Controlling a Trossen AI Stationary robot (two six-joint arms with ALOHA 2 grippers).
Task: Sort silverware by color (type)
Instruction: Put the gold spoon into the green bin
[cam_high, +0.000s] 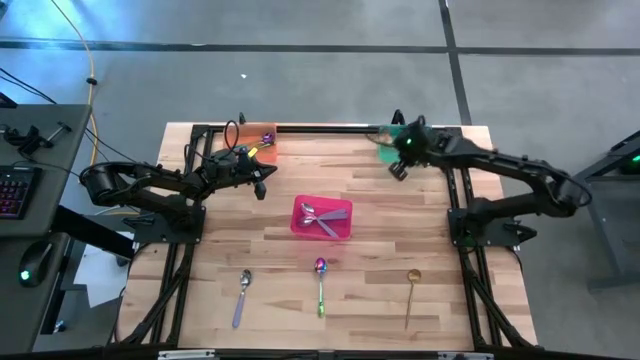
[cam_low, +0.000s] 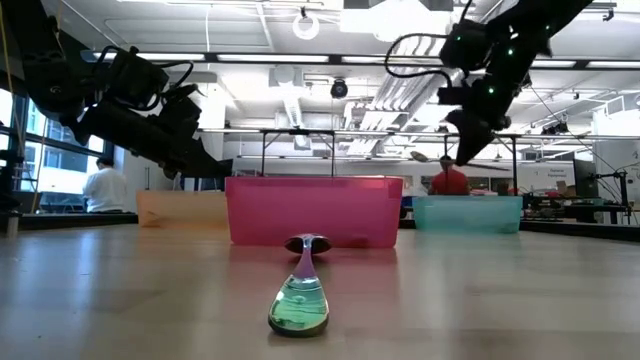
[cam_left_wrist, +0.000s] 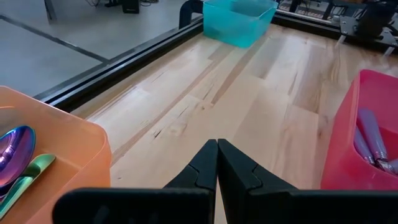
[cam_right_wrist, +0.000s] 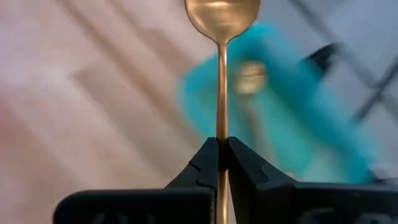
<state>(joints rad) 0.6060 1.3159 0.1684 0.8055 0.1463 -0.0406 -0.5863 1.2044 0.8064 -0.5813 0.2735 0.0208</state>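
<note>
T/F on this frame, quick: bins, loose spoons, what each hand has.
1. The right hand grips a gold spoon. True.
2. The left hand holds a spoon. False: it is shut on nothing, beside the orange bin.
3. Three spoons lie loose on the table. True.
4. The pink bin is empty. False: it holds lilac-handled spoons.
5. The right hand hangs over the pink bin. False: it is above the teal bin.

Overhead, table-level, two wrist cameras; table (cam_high: 400, 210) shared.
</note>
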